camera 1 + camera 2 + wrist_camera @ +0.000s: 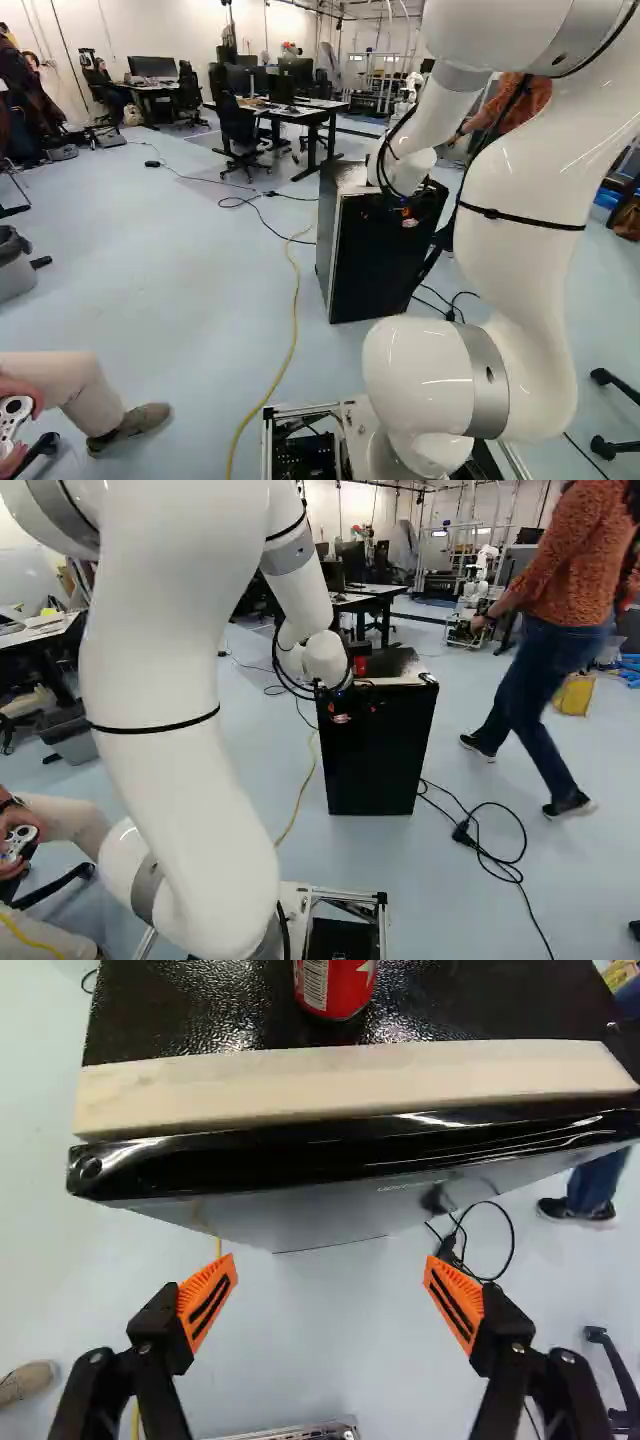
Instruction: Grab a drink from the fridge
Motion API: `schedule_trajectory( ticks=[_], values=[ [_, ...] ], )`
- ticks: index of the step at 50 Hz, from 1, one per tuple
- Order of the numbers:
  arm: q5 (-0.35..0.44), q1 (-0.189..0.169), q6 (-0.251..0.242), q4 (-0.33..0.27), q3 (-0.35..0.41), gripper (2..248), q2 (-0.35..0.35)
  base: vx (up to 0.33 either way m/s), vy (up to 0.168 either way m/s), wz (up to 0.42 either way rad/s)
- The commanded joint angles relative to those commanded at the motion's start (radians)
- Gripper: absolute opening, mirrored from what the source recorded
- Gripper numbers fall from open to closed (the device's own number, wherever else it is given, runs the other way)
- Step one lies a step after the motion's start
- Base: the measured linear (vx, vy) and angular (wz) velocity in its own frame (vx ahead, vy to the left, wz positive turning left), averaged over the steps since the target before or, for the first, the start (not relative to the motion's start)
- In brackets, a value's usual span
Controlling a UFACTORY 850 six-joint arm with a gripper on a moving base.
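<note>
The gripper [342,708] is at the upper front of the small black fridge [378,755], whose door looks closed. In the wrist view the gripper [330,1303] stands wide open, nothing between its fingers; the top edge of the fridge door [350,1155] lies just ahead of them. A red can [335,982] stands upright on the fridge's textured black top, behind a pale wooden strip [330,1082] along the front edge. The same can also shows beside the wrist in the right base view. The fridge's inside is hidden.
A person [560,630] is beyond the fridge, at the right of the right base view. Black cables [485,845] lie on the floor beside it, a yellow cable [293,320] on its other side. Another robot [482,580] stands farther back, near desks [300,108].
</note>
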Motion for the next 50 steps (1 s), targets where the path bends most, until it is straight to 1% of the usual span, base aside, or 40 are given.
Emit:
schedule_trajectory(
  ticks=[32,50],
  values=[
    [0.239,0.008,0.0,0.0,0.177,247,0.155,0.0,0.0,0.0],
    [0.379,-0.01,0.0,0.0,0.25,247,0.224,0.0,0.0,0.0]
  ],
)
